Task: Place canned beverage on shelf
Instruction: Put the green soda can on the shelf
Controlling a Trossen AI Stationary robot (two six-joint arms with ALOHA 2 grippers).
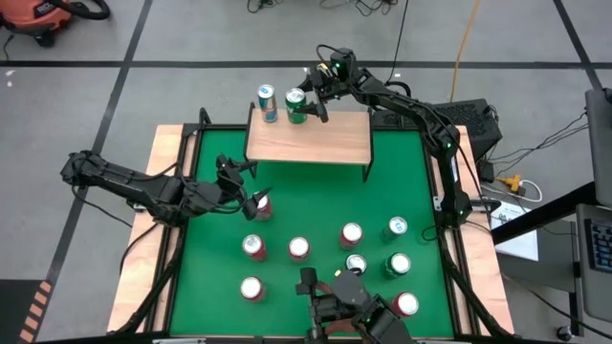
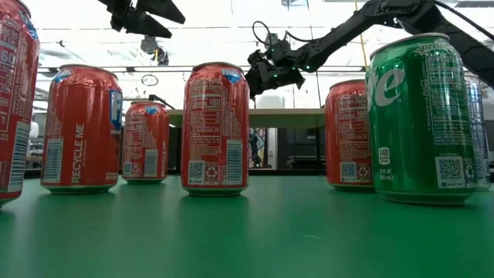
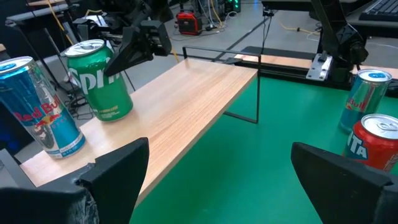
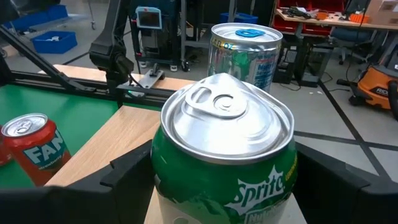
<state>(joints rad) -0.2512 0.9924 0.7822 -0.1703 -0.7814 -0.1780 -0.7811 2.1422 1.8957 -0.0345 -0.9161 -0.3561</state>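
A green Sprite can stands upright on the far left corner of the shelf, a wooden plank top on thin black legs. A blue-and-silver Red Bull can stands on its base beside it. My right gripper is at the Sprite can, shut on it. My left gripper hovers open above the green table just near of the shelf, beside a red can. In the left wrist view, nothing is between the left gripper's fingers. My right gripper pinches the Sprite can's upper wall between its two fingers, one on each opposite side. The fingers come nearly level from the table's far right side. The can stays upright with its base on the shelf top.
Several red cans and green cans stand on the near half of the green table. A dark camera mount sits at the near edge. The shelf's middle and right part is bare wood.
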